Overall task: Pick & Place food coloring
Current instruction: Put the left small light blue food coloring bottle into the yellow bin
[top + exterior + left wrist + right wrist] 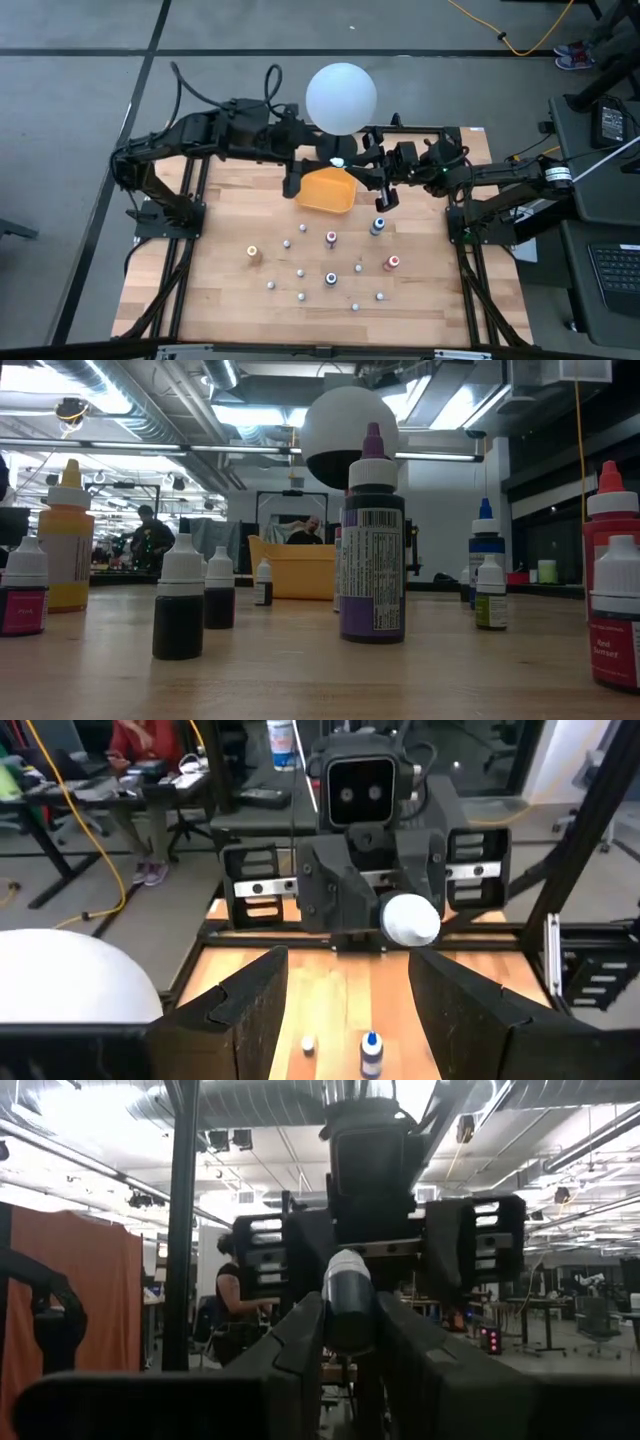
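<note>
Both arms meet high over the yellow tray (326, 190) at the table's far middle. My right gripper (350, 1342) is shut on a small food coloring bottle (347, 1305) with a white cap and a dark body. My left gripper (345, 995) faces it from the table's left, open with nothing between its fingers; the bottle's cap (410, 918) points at it from a short way off. Several other food coloring bottles stand upright on their bases on the wooden table, among them an orange-topped one (254, 252), a pink-topped one (331, 238) and a blue-topped one (378, 225). My right gripper pinches the bottle's dark body (349, 1330) between its two fingers. The fingers come from the table's right, slanting a little upward, and the bottle lies along them. Its white cap end (345, 1275) sticks out past the fingertips. The bottle is lifted clear, above the tray.
A big white globe (341, 97) on a dark base stands just behind the tray, close to both grippers. Small whitish-capped bottles (300, 272) dot the table's middle and near part. In the low view a purple bottle (372, 550) stands in front of the tray (292, 568).
</note>
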Controlling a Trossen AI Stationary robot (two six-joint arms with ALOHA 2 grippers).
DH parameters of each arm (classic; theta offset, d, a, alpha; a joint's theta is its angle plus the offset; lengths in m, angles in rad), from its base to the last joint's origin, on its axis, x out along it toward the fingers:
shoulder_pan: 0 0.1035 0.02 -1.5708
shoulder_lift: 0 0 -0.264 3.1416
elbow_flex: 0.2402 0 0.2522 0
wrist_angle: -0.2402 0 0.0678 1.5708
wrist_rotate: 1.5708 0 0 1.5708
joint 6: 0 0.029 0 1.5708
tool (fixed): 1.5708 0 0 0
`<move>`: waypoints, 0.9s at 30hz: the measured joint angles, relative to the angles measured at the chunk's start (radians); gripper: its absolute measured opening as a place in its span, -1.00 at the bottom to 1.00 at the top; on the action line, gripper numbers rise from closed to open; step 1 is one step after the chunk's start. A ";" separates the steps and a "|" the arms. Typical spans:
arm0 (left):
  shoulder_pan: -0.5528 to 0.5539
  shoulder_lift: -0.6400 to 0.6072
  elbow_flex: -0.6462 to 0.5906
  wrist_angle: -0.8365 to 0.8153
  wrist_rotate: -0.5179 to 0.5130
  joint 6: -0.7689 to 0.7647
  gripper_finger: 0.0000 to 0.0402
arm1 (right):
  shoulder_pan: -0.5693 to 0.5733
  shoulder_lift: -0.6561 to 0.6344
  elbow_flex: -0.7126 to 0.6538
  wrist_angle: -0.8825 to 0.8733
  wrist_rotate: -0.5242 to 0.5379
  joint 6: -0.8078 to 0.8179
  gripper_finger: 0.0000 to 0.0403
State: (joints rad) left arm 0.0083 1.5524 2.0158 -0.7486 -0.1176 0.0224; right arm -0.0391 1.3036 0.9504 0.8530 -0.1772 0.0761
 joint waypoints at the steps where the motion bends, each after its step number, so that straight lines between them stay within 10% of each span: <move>1: 0.000 0.000 -0.001 0.010 0.002 0.001 0.02 | 0.000 0.000 0.000 -0.001 0.000 -0.003 -0.57; 27: -0.045 0.001 -0.001 0.031 0.025 0.010 -0.05 | 0.000 0.002 -0.001 -0.022 0.003 -0.016 -0.57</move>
State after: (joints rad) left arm -0.0368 1.5532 2.0148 -0.7174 -0.0930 0.0321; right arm -0.0395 1.3052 0.9493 0.8313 -0.1745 0.0605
